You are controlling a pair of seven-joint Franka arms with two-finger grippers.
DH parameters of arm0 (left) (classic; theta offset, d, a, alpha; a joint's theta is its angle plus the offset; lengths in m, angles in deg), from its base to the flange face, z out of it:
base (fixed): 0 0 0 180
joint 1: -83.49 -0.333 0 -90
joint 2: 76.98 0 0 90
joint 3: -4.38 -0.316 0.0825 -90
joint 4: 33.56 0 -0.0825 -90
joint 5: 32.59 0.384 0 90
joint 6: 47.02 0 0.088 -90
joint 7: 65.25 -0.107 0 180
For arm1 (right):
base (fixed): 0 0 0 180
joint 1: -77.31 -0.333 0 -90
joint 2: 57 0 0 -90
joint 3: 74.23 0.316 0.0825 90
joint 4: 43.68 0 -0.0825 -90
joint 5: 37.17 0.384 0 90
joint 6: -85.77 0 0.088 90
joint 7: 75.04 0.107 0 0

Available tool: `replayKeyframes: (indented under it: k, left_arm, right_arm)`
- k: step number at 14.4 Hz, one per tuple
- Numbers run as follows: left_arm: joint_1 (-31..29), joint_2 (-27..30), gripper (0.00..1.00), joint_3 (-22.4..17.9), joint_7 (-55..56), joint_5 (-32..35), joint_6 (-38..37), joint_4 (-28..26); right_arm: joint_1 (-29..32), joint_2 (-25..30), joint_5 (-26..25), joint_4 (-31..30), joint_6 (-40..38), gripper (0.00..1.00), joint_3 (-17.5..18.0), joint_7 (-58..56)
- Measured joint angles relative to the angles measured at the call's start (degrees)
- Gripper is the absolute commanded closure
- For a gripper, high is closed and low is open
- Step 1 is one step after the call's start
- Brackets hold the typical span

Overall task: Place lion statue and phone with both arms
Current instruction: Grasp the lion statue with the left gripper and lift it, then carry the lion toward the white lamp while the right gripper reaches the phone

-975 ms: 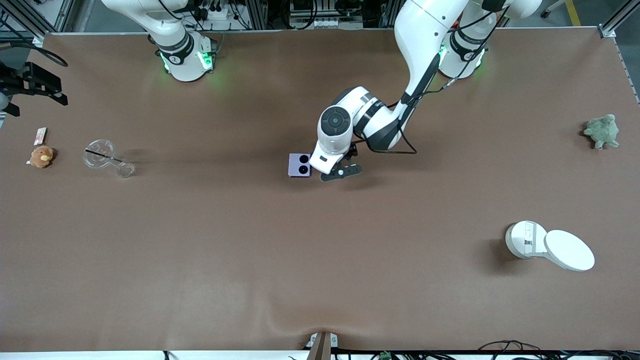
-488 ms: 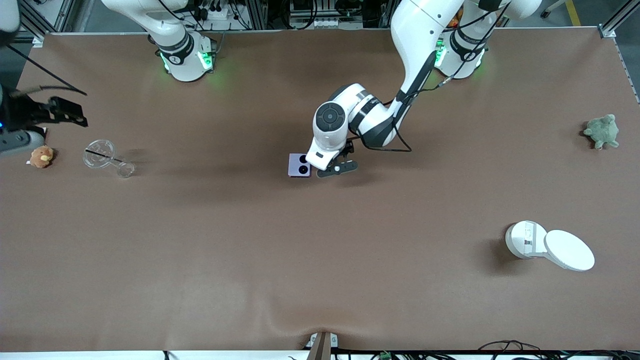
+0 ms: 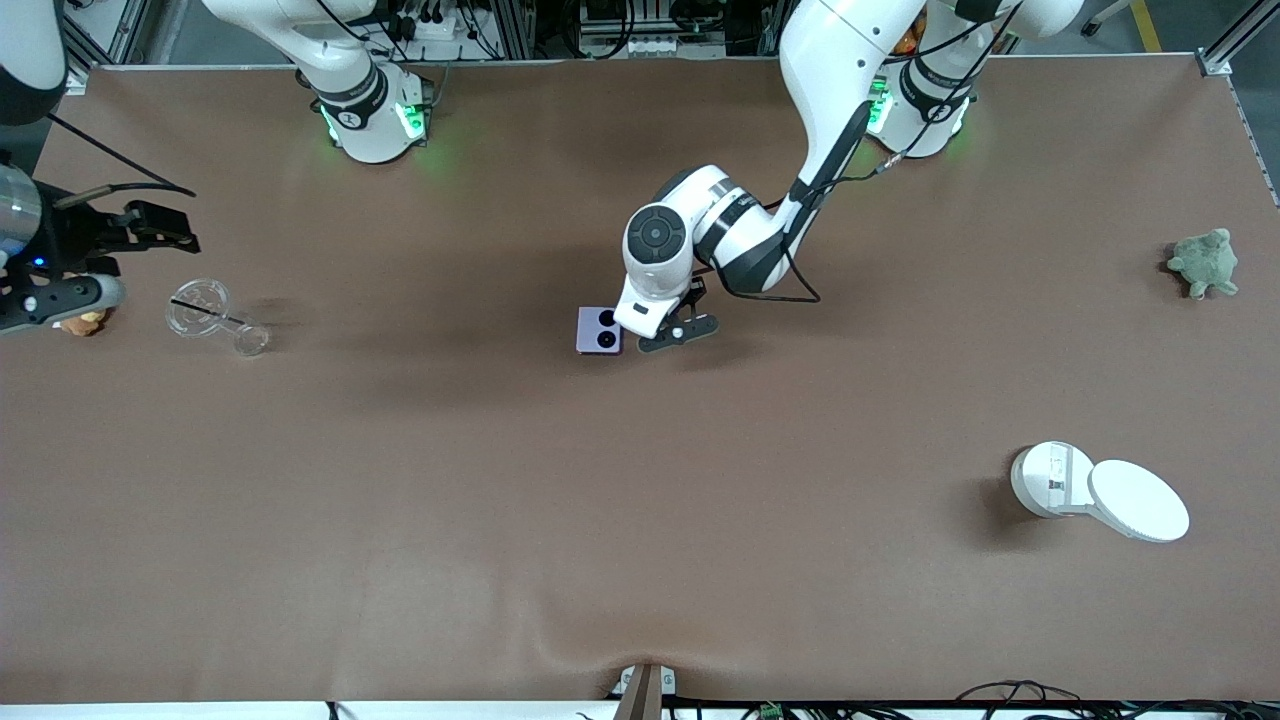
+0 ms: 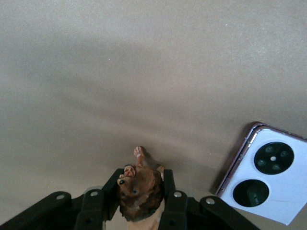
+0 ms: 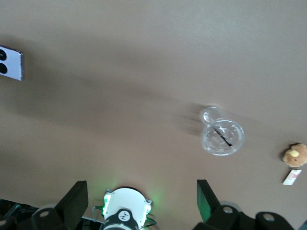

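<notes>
**Left end effector clamped on the lion statue beside the phone**

The brown table [image 3: 640, 520] spreads wide and mostly bare; the half nearer the front camera carries only a white round device with an open lid [image 3: 1098, 493] toward the left arm's end. A green plush turtle [image 3: 1204, 263] sits near that end's edge. At the right arm's end lie a clear plastic cup on its side [image 3: 214, 315] and a tan plush toy [image 5: 295, 155].

The left arm reaches from its base to mid-table, wrist bent steeply down. The left end effector [image 4: 140, 200] sits low at the table, its fingers [image 4: 173, 206] pressed against both flanks of the lion statue [image 4: 140, 189], whose head and a raised paw point out past the fingertips.

The phone [image 3: 598, 331] lies flat just beside that end effector, toward the right arm's end, camera circles facing up, edges roughly square to the table.

The right arm is moving in and down, still high over its end; the right end effector [image 5: 142, 203] stands wide and empty, above the cup and toy.
</notes>
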Motion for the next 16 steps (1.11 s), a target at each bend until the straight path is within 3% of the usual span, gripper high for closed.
replayKeyframes:
  k: [4, 7, 12, 16]
  left_arm:
    - [-1.86, 2.25, 0.89, -0.94, 0.07, 0.06, -1.09, 2.26]
    - [-7.19, 5.42, 0.92, -1.35, -1.26, 0.75, -6.33, 6.4]
    - [-20.35, 6.76, 0.93, -1.51, -8.4, 3.76, -12.32, 14.41]
    - [-23.22, 6.32, 0.93, -1.45, -13.35, 7.59, -14.68, 14.42]
  right_arm:
    - [-3.7, -2.05, 3.68, -0.09, 1.33, 0.0, 0.24, 10.51]
    - [-6.81, -4.37, 5.15, -0.44, 4.41, 0.0, 0.32, 16.59]
    - [-14.55, -5.9, 9.71, -7.44, 15.62, 0.0, 0.59, 27.63]
    - [-21.95, -6.64, 10.31, -13.15, 25.79, 0.0, 0.7, 34.08]
